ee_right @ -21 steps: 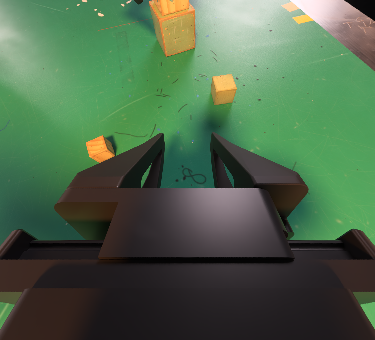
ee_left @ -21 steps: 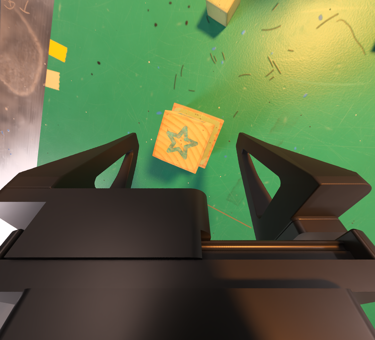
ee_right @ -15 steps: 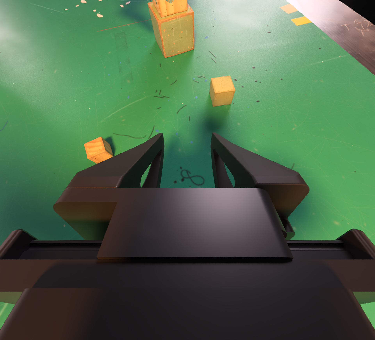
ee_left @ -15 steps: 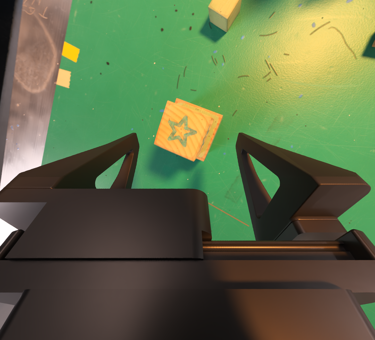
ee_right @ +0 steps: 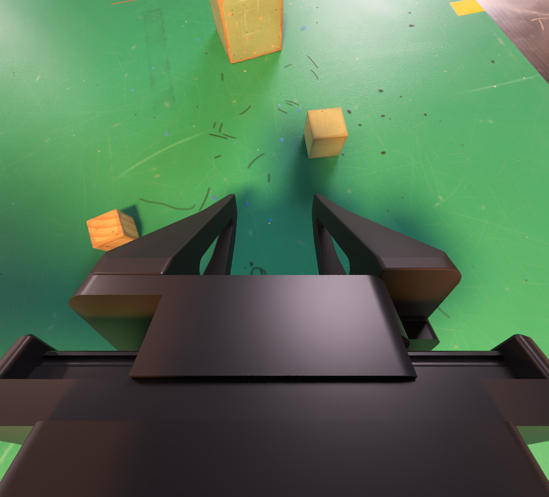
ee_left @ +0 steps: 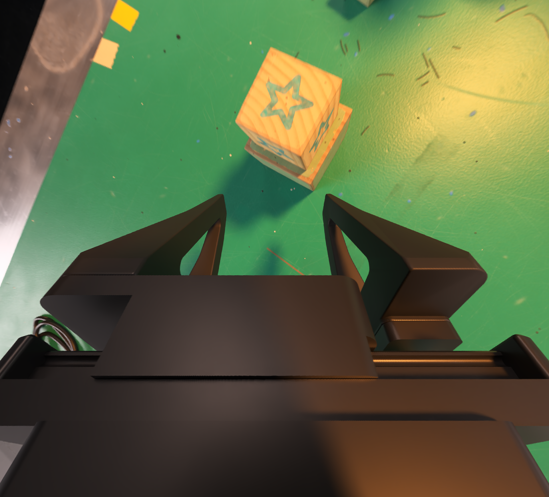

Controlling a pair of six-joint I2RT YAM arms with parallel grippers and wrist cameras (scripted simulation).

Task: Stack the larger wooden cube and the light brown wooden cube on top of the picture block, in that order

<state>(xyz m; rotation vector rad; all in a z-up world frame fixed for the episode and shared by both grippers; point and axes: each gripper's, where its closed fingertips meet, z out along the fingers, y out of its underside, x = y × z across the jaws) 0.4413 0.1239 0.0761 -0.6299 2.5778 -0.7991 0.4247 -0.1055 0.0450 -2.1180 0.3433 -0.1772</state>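
We see left gripper [ee_left: 274,200] open, empty, near star-printed cube [ee_left: 286,110] atop picture block [ee_left: 326,153]; right gripper [ee_right: 274,200] open, empty; light brown wooden cube [ee_right: 326,132] apparently untouched.

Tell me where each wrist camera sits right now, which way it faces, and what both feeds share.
Left wrist view: above the green mat, looking steeply down on the star-topped cube stacked on the picture block; own left gripper, jaws apart, empty.
Right wrist view: lower, looking forward along the mat past the light brown wooden cube; own right gripper, jaws apart, empty.
Shared: the stack, the light cube.
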